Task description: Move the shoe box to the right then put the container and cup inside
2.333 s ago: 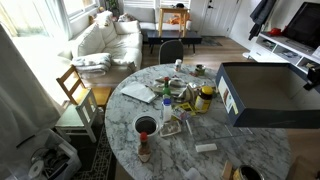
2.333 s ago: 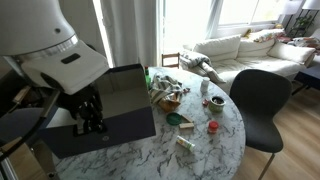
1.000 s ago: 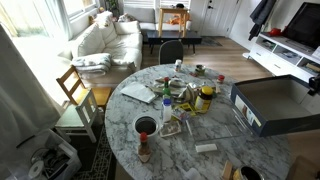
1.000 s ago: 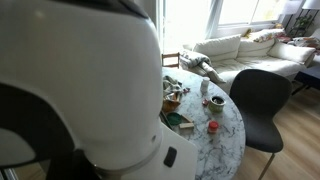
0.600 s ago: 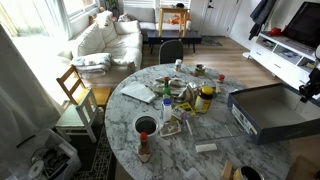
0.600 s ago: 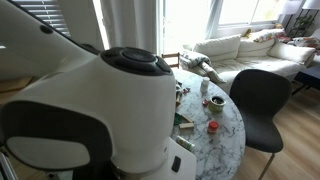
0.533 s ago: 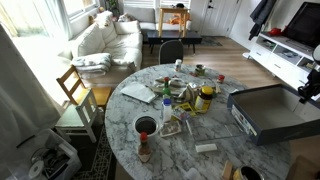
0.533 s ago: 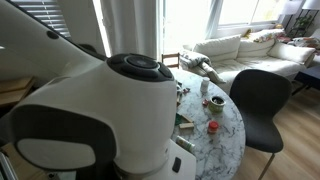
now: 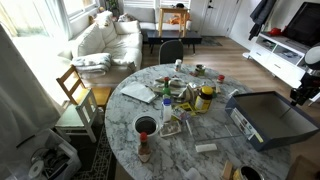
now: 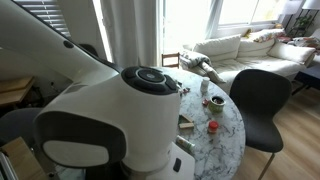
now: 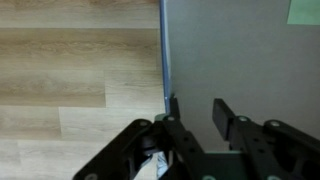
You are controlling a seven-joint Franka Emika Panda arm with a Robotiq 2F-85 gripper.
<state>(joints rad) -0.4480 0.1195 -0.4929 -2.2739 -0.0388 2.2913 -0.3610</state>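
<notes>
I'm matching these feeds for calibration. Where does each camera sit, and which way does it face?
In an exterior view: high beside the marble table, facing the sofa; the pincer shows by the shoe box.
In an exterior view: behind the robot, facing table and sofa; the white arm fills much of its left side.
Wrist view: looks down on the shoe box and wood floor; pincer open.
Shared: table and sofa in both exterior views.

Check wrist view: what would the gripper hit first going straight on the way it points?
Probably the shoe box: its wall edge runs right up to the gripper, and its grey inside lies ahead of the jaws. Depth is unclear.
</notes>
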